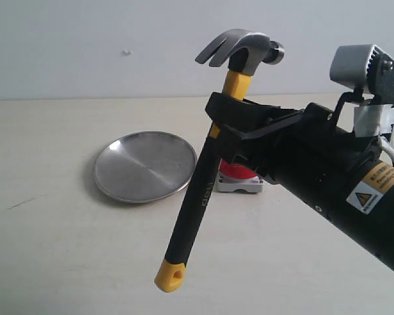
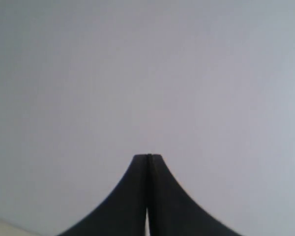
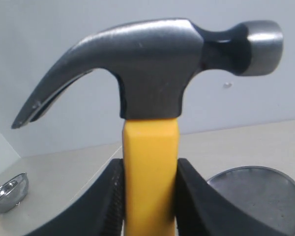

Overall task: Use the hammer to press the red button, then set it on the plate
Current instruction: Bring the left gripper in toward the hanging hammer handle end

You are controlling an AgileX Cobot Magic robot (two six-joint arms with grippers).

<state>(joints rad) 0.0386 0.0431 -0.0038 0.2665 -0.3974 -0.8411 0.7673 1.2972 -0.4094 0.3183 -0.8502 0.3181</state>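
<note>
My right gripper [image 1: 218, 118] is shut on the hammer [image 1: 200, 190], gripping the yellow neck just below the steel head [image 1: 244, 47]. The hammer hangs in the air, head up, with its black handle slanting down to the yellow looped end [image 1: 170, 276]. In the right wrist view both black fingers [image 3: 110, 201] press the yellow neck [image 3: 150, 177] under the grey head [image 3: 152, 64]. The red button [image 1: 236, 173] on its light-grey base sits on the table behind the gripper, mostly hidden. The steel plate [image 1: 144, 165] lies left of it, also seen as the plate [image 3: 265, 196]. My left gripper [image 2: 148, 156] is shut on nothing, facing a blank wall.
A pale table [image 1: 65, 249] carries everything, with a white wall behind. The right arm's black body [image 1: 341, 190] fills the right side of the exterior view. A small shiny metal bowl [image 3: 7, 192] sits off at the edge in the right wrist view.
</note>
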